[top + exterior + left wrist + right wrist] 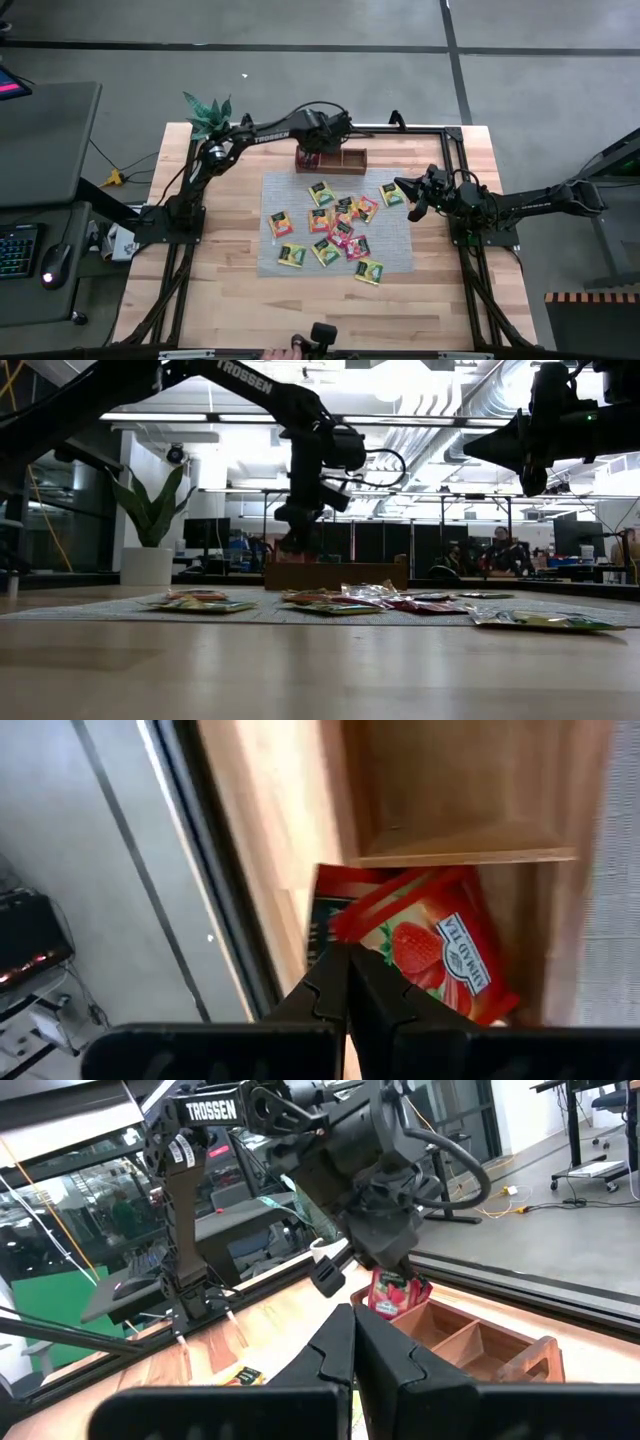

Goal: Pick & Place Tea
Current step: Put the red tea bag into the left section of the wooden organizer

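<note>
My left gripper [312,152] reaches over the left end of the brown wooden tray [345,160] at the far side of the table, shut on a red strawberry tea sachet [432,952]. The right wrist view shows that sachet [393,1294] hanging under the gripper above the tray's end compartment [415,1330]. Several more tea sachets [340,230], yellow, green, pink and orange, lie flat on the grey woven mat [400,262]. My right gripper [412,200] hovers shut above the mat's right edge, holding nothing. My left gripper pinches the red sachet between its two fingertips, near one edge [345,932]. The fingers come steeply from above, slanting toward the table's far side. The sachet hangs tilted below them, its lower end [388,1310] at the end compartment's rim; whether it touches the tray I cannot tell.
A potted plant [207,115] stands at the table's far left corner, beside the left arm. A black frame rail [420,128] runs along the far edge behind the tray. Bare wood [320,310] lies between the mat and the near edge.
</note>
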{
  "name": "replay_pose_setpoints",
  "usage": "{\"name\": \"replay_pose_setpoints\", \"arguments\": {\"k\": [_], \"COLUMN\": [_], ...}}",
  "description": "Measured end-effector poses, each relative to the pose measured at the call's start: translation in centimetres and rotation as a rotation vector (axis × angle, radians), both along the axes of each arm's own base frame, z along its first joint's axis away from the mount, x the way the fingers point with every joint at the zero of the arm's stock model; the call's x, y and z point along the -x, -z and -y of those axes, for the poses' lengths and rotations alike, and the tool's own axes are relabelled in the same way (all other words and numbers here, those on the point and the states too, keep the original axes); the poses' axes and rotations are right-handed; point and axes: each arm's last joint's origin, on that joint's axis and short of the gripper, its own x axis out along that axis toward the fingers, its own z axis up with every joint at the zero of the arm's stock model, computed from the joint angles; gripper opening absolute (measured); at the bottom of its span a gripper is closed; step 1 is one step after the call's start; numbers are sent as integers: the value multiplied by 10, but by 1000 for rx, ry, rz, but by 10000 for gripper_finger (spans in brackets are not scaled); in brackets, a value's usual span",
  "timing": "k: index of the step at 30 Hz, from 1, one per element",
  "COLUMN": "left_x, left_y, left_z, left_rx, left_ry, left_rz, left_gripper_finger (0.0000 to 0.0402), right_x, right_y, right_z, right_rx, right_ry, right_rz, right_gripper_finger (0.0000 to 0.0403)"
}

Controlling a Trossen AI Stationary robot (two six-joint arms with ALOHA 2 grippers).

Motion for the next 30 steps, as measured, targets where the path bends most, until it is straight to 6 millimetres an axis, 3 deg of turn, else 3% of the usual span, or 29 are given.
{"name": "replay_pose_setpoints", "arguments": {"k": [8, 14, 22, 30], "left_x": [-1, -3, -5, 1], "left_y": [1, -7, -35, -69], "left_z": [2, 1, 0, 5], "left_rx": [55, 66, 44, 120], "left_ry": [15, 14, -15, -117], "left_rz": [21, 58, 127, 218], "left_gripper_finger": [9, 51, 122, 131], "right_x": [0, 0, 0, 0], "right_y": [0, 0, 0, 0], "right_z": [0, 0, 0, 0], "right_rx": [0, 0, 0, 0], "right_ry": [0, 0, -1, 0], "right_rz": [0, 0, 0, 0], "right_gripper_finger": [1, 1, 1, 1]}}
